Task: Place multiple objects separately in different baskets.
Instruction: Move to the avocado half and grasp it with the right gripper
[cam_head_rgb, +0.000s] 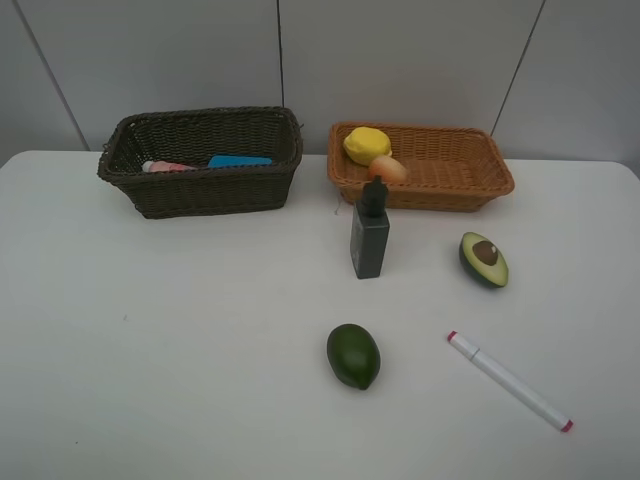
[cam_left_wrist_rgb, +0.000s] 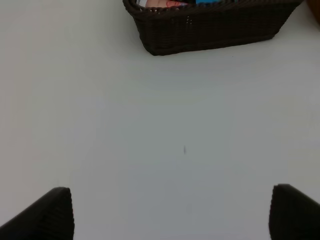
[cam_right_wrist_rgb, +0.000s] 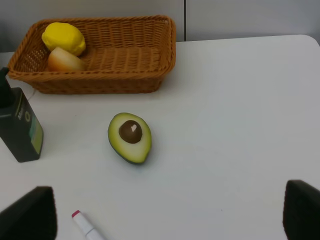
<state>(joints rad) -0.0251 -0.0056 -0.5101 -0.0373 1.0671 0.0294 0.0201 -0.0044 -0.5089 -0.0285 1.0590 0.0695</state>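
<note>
The dark brown basket (cam_head_rgb: 215, 190) at the back left holds the pink bottle (cam_head_rgb: 168, 166) and a blue flat item (cam_head_rgb: 240, 160). The tan basket (cam_head_rgb: 440, 195) at the back right holds the lemon (cam_head_rgb: 367, 144) and the peach (cam_head_rgb: 388, 168). The dark grey bottle (cam_head_rgb: 370, 235) stands upright in front of the tan basket. The halved avocado (cam_head_rgb: 484, 259), the whole avocado (cam_head_rgb: 353, 355) and the white marker (cam_head_rgb: 510, 380) lie on the table. Neither gripper shows in the exterior view. My left gripper (cam_left_wrist_rgb: 170, 215) is open and empty above bare table, short of the dark basket (cam_left_wrist_rgb: 210, 30). My right gripper (cam_right_wrist_rgb: 170, 215) is open and empty near the halved avocado (cam_right_wrist_rgb: 130, 137).
The white table (cam_head_rgb: 150, 350) ends at a grey wall behind the baskets. In the right wrist view the dark grey bottle (cam_right_wrist_rgb: 20, 127), the marker's red cap (cam_right_wrist_rgb: 80, 217) and the tan basket (cam_right_wrist_rgb: 100, 82) show.
</note>
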